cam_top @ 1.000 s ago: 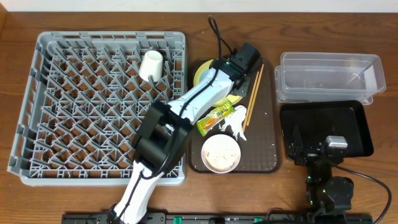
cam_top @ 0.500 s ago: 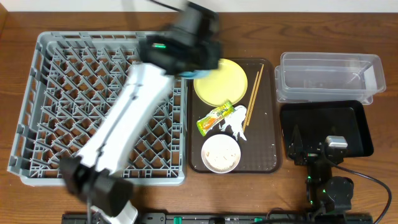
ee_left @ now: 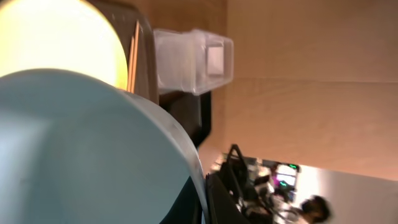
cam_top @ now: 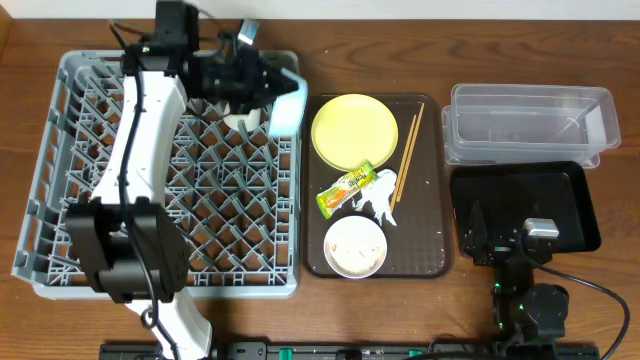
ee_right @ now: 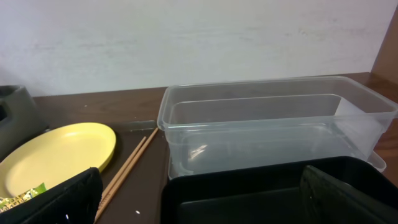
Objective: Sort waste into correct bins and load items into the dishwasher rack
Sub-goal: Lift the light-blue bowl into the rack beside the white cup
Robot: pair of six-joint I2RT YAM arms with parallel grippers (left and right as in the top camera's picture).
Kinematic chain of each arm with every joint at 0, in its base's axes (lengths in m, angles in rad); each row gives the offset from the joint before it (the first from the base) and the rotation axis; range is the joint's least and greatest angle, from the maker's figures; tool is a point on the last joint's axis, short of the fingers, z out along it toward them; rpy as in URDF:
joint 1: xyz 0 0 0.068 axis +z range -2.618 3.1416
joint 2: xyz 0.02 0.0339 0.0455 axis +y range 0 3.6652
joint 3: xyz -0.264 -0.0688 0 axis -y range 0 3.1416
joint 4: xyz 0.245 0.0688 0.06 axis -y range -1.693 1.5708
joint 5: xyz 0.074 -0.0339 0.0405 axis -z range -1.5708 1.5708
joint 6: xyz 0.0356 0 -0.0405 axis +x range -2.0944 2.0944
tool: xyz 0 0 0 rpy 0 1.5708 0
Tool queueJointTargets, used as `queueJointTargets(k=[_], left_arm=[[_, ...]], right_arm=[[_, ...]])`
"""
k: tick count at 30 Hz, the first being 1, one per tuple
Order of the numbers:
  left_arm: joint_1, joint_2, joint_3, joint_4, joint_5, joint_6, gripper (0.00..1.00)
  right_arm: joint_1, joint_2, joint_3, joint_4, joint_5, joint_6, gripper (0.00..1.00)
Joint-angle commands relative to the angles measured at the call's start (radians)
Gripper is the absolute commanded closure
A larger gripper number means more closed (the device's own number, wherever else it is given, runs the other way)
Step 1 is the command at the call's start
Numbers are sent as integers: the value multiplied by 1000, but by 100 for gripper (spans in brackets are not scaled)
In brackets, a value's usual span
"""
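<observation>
I'm loading the rack [cam_top: 100,160]. My left gripper [cam_top: 264,88] is clamped on the blue bowl [cam_top: 288,102], held on edge over the rack's far right corner, seemingly just beside the cup [cam_top: 241,121]. Next I must lower it between pegs and release. My right gripper [ee_right: 202,198] sits wide open, empty.

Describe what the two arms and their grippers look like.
Left arm: white links, black joints, thin black cable. Left gripper: black. Right arm: black, green lights, loose black cable, grey block on top. Right gripper: broad black fingers.
</observation>
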Motion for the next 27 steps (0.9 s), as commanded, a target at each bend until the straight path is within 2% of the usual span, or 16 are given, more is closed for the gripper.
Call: queueJointTargets(k=[1, 11, 19, 21, 24, 27], left_arm=[[23, 5, -63, 14, 113, 70, 94], [117, 11, -264, 144, 112, 71, 94], [168, 11, -306, 174, 114, 58, 90], [168, 11, -306, 185, 159, 34, 90], [168, 10, -306, 250, 334, -14, 90], [168, 8, -305, 256, 333, -53, 91]], right_arm=[[-4, -4, -2, -2, 13, 12, 1], [-4, -4, -2, -2, 13, 12, 1], [-4, -4, -2, -2, 13, 12, 1], [-4, -4, -2, -2, 13, 12, 1], [-4, -4, -2, -2, 13, 12, 1], [-4, -4, -2, -2, 13, 12, 1]])
